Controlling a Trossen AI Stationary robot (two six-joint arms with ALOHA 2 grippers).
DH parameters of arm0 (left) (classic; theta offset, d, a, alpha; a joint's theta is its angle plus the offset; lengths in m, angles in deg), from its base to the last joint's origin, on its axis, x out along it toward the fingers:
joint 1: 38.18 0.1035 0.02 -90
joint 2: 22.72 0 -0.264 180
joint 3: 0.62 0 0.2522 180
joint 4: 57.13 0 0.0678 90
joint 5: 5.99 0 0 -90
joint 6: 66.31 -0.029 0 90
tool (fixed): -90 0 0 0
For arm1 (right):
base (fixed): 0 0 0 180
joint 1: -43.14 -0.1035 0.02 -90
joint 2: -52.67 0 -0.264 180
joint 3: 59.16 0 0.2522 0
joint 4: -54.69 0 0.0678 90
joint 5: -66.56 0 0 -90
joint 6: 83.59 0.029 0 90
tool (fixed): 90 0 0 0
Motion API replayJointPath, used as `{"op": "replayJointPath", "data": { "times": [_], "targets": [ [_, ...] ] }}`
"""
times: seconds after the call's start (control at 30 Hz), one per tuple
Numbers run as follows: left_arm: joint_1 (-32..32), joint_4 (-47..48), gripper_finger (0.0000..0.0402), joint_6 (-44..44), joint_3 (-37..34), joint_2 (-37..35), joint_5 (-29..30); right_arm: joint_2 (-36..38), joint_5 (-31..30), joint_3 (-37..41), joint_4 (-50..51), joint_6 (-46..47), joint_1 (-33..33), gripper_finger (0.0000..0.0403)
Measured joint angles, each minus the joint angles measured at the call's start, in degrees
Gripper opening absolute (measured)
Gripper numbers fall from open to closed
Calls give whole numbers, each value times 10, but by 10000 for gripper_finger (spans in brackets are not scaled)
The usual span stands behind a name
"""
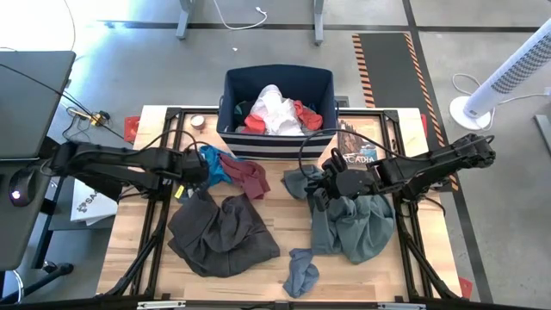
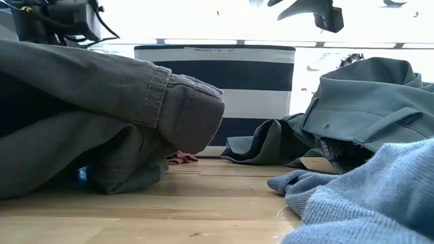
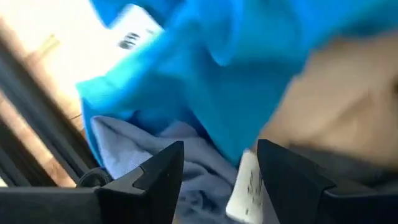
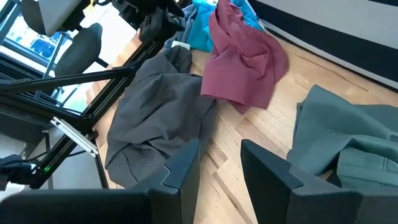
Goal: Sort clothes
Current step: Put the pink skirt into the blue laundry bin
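My left gripper (image 1: 196,176) (image 3: 217,149) is low over the bright blue piece (image 1: 212,164) (image 3: 224,74), at the far end of the dark grey-brown trousers (image 1: 219,232). It is open, with a blue fold and a white label (image 3: 244,186) between its fingers. The maroon piece (image 1: 251,178) (image 4: 242,62) lies beside the blue one. My right gripper (image 1: 317,191) (image 4: 221,146) hangs open and bare above the table, at the left edge of the grey-green shirt (image 1: 355,226). A small blue-grey piece (image 1: 301,271) lies near the front edge. My left gripper comes down on the blue piece from above. Its fingers (image 3: 161,165) stand on either side of a blue fold and the label. I cannot tell whether they touch the cloth.
The navy bin with white stripes (image 1: 275,142) stands at the far edge and holds white (image 1: 274,108) and red (image 1: 307,114) clothes. A printed package (image 1: 355,146) lies right of it. Black frame bars (image 1: 164,215) run along the table's left and right sides.
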Motion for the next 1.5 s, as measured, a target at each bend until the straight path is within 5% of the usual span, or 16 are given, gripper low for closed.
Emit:
{"op": "replayJointPath", "data": {
  "times": [0.27, 0.8, 1.17, 1.37, 1.5],
  "targets": [
    [0, -1, 198, -136, 0, 57, -102, 0, 0, 0, 0, 0, 0, 114],
    [-5, -47, 197, -98, 33, 116, -67, 0, 0, 0, 0, 15, -1, 114],
    [-62, -279, 197, -467, 107, 99, -79, 0, 3, 0, 4, 11, 0, 114],
    [-72, -343, 197, -581, 107, 123, -50, 0, 2, 0, 4, 11, 0, 114],
    [-73, -368, 197, -667, 107, 159, -97, 0, 2, 0, 4, 11, 0, 114]
  ]
}}
